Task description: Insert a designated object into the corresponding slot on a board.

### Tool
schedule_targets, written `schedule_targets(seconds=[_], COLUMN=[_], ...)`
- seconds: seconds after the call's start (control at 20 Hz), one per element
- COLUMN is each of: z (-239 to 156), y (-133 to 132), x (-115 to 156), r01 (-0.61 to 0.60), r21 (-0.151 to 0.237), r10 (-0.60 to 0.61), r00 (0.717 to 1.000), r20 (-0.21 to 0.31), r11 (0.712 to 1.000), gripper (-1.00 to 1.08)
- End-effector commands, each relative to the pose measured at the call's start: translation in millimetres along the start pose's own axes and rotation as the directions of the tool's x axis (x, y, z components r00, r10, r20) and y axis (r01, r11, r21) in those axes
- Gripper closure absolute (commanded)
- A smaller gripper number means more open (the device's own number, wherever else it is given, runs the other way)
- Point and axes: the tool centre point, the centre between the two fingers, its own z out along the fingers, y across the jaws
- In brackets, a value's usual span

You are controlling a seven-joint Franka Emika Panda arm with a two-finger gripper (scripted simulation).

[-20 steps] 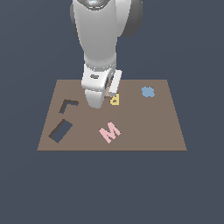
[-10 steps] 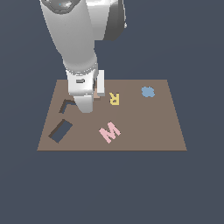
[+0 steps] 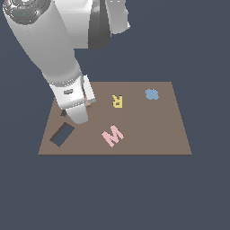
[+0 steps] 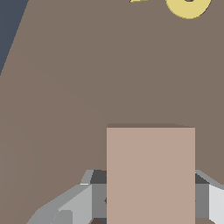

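You are in the carry step: the gripper [image 4: 148, 197] holds the block [image 4: 150, 175] clamped between its fingers above the board [image 3: 148, 134], near the slanted slot [image 3: 62, 134], so your next move calls for aligning the block's angle with that cutout before lowering.

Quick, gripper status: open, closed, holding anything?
Gripper: shut on the pinkish-tan block, its fingers on both sides of it, over the board.
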Motion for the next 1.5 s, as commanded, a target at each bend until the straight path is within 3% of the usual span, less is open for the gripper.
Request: schedule_targets(seconds=[0.0,0.25,0.7,1.1,1.45], z=[-1,-1,-2,-2,-2], y=[6,22,52,73,82], x=[-13,-38,-68,-80,-84], r01=[0.081,0.238,0.455,0.567,0.611], r21=[-0.001,0.0,0.0,0.0,0.0], r10=[-0.081,-0.238,-0.455,-0.567,-0.611], r00=[0.997,0.971,0.89,0.824,0.792], r20=[0.0,0.0,0.0,0.0,0.0], r11=[0.997,0.971,0.89,0.824,0.792], gripper=[1.08,1.08,1.08,1.08,1.08])
